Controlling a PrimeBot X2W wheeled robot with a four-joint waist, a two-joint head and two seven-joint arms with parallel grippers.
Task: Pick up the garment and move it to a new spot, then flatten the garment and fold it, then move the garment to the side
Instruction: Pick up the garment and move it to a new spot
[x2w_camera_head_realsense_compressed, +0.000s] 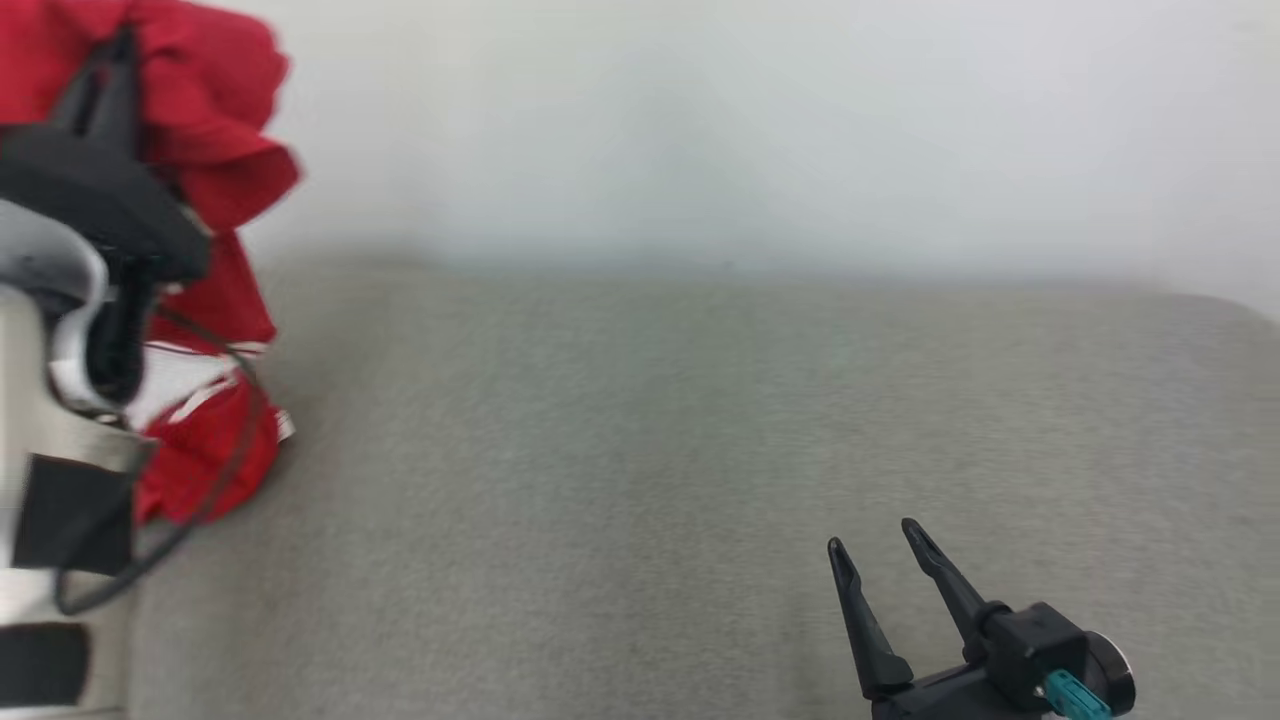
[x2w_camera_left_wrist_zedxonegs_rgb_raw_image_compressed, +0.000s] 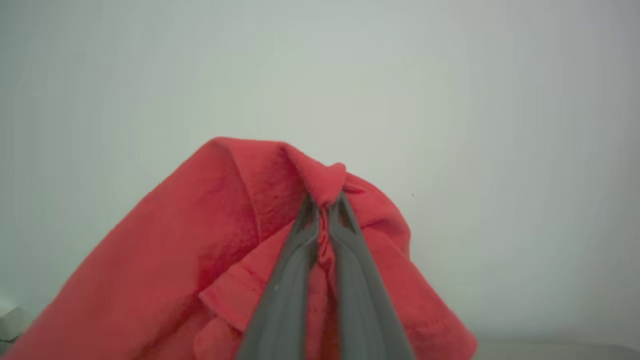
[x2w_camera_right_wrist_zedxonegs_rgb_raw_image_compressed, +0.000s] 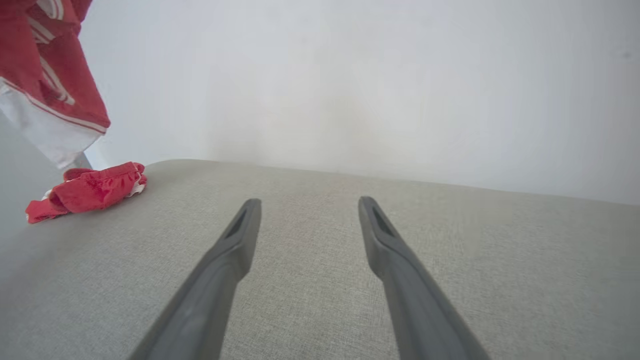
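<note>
The garment (x2w_camera_head_realsense_compressed: 215, 110) is red with white panels and stripes. It hangs bunched at the far left of the head view, lifted by my left gripper (x2w_camera_head_realsense_compressed: 105, 75). In the left wrist view that left gripper (x2w_camera_left_wrist_zedxonegs_rgb_raw_image_compressed: 325, 202) is shut on a pinched fold of the red garment (x2w_camera_left_wrist_zedxonegs_rgb_raw_image_compressed: 200, 240), which drapes down both sides of the fingers. The garment's lower end (x2w_camera_right_wrist_zedxonegs_rgb_raw_image_compressed: 87, 190) still rests on the grey surface in the right wrist view. My right gripper (x2w_camera_head_realsense_compressed: 875, 540) is open at the lower right, and its fingers (x2w_camera_right_wrist_zedxonegs_rgb_raw_image_compressed: 240, 235) hover over bare fabric with nothing between them.
A grey fabric surface (x2w_camera_head_realsense_compressed: 700, 450) spans the middle and right, with a rounded far edge against a plain white wall (x2w_camera_head_realsense_compressed: 760, 120). My left forearm (x2w_camera_head_realsense_compressed: 50, 420) and its cable fill the left edge of the head view.
</note>
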